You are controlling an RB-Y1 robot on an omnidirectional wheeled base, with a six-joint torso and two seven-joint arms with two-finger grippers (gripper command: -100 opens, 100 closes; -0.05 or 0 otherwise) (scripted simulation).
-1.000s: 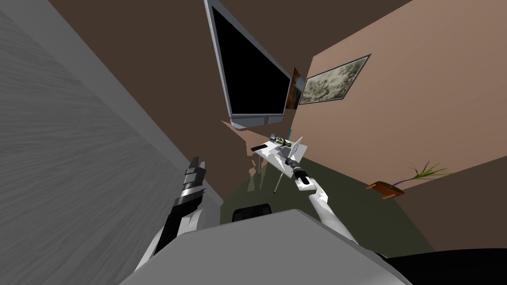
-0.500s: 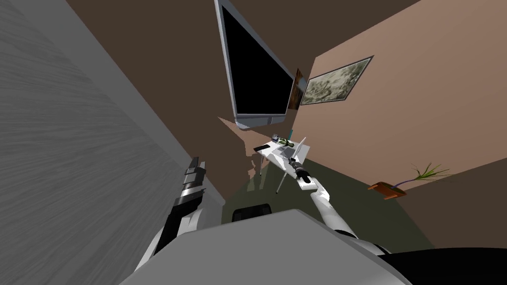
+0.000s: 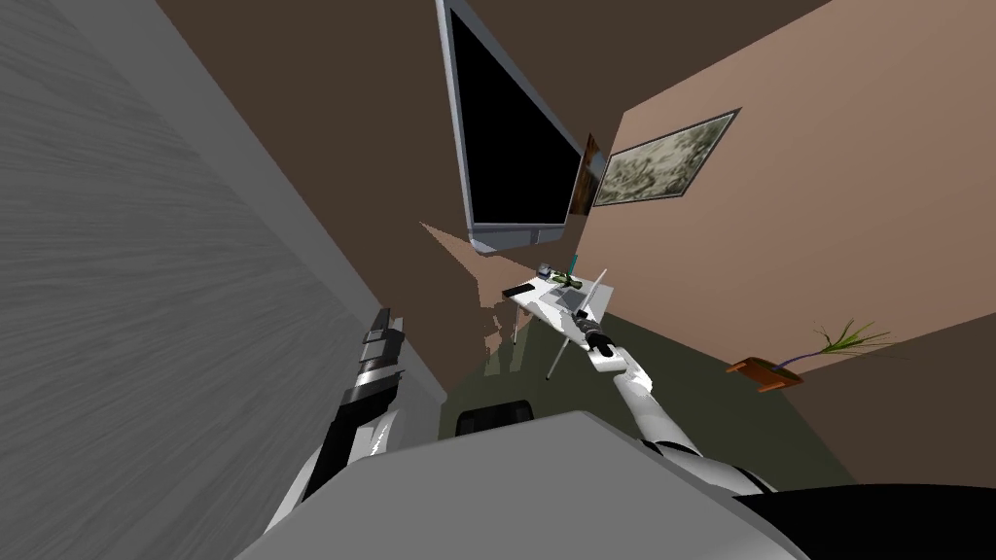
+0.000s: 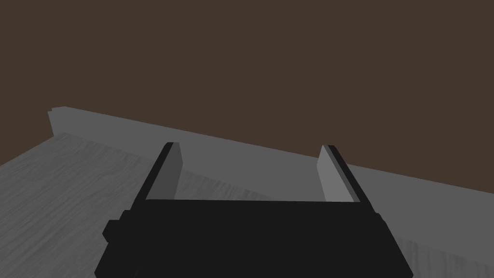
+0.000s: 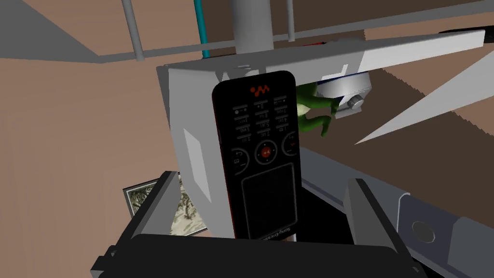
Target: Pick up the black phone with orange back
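One black phone (image 5: 258, 145), within right end effector (image 5: 264, 179)

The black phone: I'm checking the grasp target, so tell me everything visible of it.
The black bar phone shows its front: orange logo, rows of dark keys, a round orange centre button, a dark screen. A thin reddish line edges one long side. Its screen end points into the open right gripper, fingers clear of both sides. A light grey slab lies behind; contact unclear.
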